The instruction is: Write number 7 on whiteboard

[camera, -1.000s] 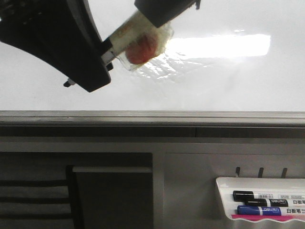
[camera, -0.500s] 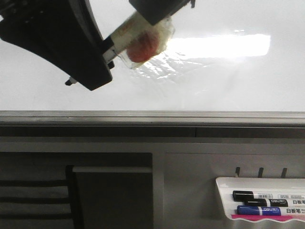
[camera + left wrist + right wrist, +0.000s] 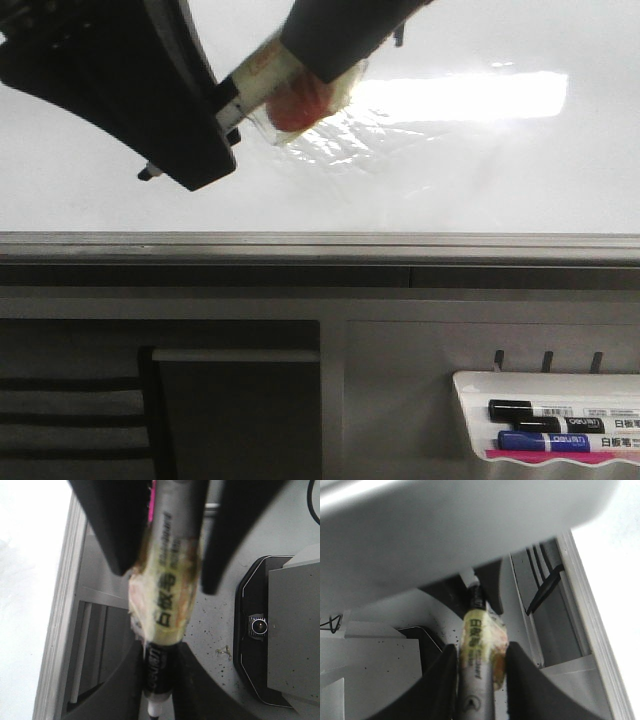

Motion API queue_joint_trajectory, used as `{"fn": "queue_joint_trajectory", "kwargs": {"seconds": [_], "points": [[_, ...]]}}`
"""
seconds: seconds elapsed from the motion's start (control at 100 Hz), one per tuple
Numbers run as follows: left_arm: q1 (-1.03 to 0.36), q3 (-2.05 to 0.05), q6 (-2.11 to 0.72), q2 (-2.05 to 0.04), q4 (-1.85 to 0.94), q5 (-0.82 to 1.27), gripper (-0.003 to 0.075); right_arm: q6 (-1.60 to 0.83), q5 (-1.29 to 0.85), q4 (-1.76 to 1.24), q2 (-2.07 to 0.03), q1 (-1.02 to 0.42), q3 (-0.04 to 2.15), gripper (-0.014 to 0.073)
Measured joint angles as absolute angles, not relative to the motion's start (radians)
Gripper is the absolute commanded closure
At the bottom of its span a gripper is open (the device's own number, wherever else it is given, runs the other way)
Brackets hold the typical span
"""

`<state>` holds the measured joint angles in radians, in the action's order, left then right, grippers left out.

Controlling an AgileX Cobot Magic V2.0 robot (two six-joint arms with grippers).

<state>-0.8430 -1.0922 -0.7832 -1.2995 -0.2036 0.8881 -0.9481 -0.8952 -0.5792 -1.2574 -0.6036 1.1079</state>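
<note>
Taped marker (image 3: 290, 85) is clamped by the left (image 3: 225, 105) gripper only, the right (image 3: 480, 662) one still open around it; only the front view shows the whiteboard (image 3: 450, 170) with glare.

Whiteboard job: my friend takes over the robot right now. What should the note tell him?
Left gripper: shut on the black end of the taped marker.
Right gripper: open around the marker's rear end, so only the left arm holds the marker above the whiteboard.
Done: marker picked up. No number 7 shows on the visible part of the board.
Left: shut the right gripper on the marker and let go with the left, then draw the top bar and the slanted downstroke.
Spare black marker and blue marker lie in the marker tray.
</note>
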Motion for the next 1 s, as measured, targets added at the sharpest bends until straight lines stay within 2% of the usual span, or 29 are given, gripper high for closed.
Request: {"fn": "queue_joint_trajectory", "kwargs": {"seconds": [0.1, 0.16, 0.25, 0.32, 0.51, 0.71, 0.85, 1.0], "points": [[-0.843, -1.092, -0.783, -1.300, -0.208, 0.888, 0.0705, -0.948, -0.904, -0.579, -1.257, -0.604, 1.108, 0.0622], [-0.843, -1.092, -0.783, -1.300, -0.208, 0.888, 0.0630, -0.948, -0.908, -0.579, -1.257, -0.604, 1.108, 0.0652], [-0.843, -1.092, -0.783, -1.301, -0.208, 0.886, 0.0511, -0.948, -0.915, -0.579, -1.257, -0.604, 1.110, 0.0653], [-0.840, -1.092, -0.771, -1.301, -0.212, 0.875, 0.0465, -0.948, -0.919, -0.572, -1.257, -0.604, 1.110, 0.0652], [-0.763, -1.092, -0.664, -1.249, -0.222, 0.874, 0.0470, -0.855, -0.926, -0.480, -1.238, -0.585, 1.112, 0.0652], [-0.606, -1.074, -0.584, -1.101, -0.220, 0.867, 0.0475, -0.550, -0.929, -0.263, -1.113, -0.549, 1.105, 0.0652], [-0.523, -0.985, -0.505, -0.964, -0.220, 0.808, 0.0510, -0.357, -0.810, -0.176, -1.001, -0.499, 1.023, 0.0657], [-0.496, -0.861, -0.468, -0.845, -0.238, 0.694, 0.0551, -0.307, -0.630, -0.172, -0.948, -0.481, 0.905, 0.0657]]}}
